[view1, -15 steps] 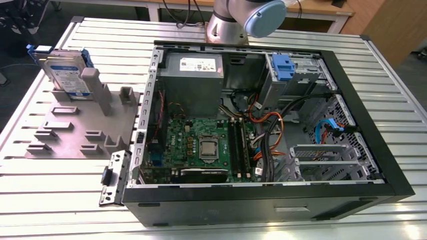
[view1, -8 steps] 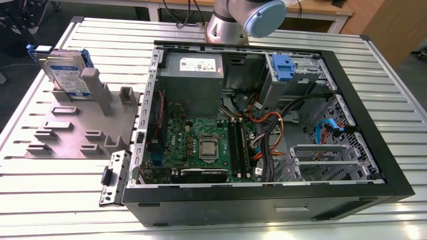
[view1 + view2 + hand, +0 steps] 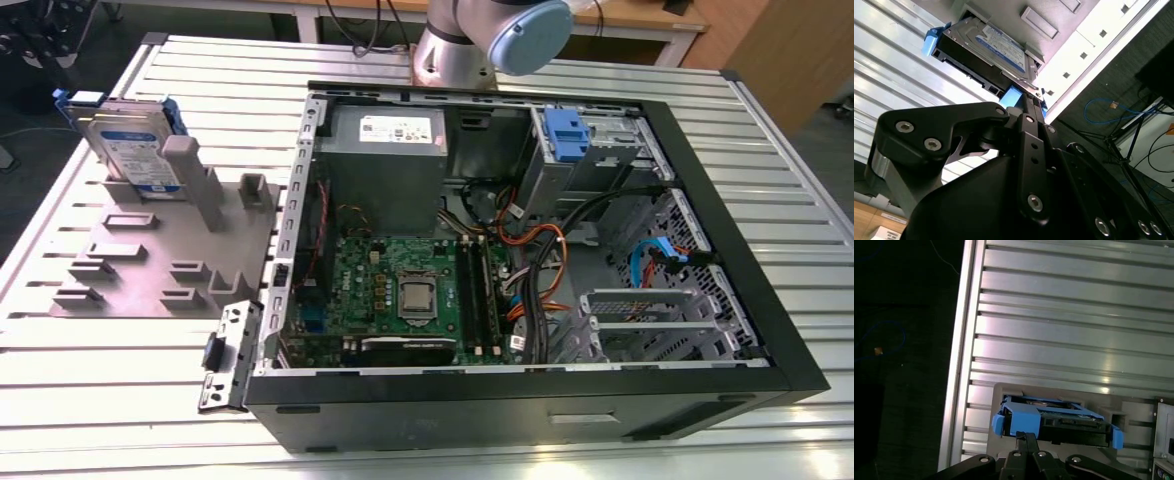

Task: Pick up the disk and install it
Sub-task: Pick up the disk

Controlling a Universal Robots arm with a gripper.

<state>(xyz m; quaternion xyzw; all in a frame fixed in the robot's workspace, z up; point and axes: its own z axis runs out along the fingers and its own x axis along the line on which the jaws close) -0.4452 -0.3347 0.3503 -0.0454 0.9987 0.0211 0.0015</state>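
Black linkage of my gripper (image 3: pixel 1030 101) crowds the near part of both wrist views. The two fingers run together to one point with no gap, and I see nothing clamped between them. That point overlaps the blue bracket (image 3: pixel 1021 421) of the disk (image 3: pixel 1054 416) in both wrist views. Whether the fingers touch it or sit apart from it in depth, I cannot tell from there.

In the exterior view the disk stands upright on its edge in a grey holder (image 3: pixel 147 250) at the exterior view's left. It is close to my gripper, which is cut off by the frame edge at the top left. The disk's lower edge is sunk in the holder slot and hidden.

The first wrist view shows the disk edge-on with the label hidden. The second wrist view shows the white-and-blue label face and a dark connector side. The exterior view shows the label too.

The table is ribbed aluminium. The holder sits just beside an open computer case (image 3: pixel 534 395), with a green motherboard (image 3: pixel 400 290) on the case floor. A blue tab (image 3: pixel 567 135) sits at a drive bay in the far corner. In the first wrist view a corner of the case is clipped by the frame.

Past the table edge the floor is dark, and a blue cable (image 3: pixel 1104 107) there is hard to make out.
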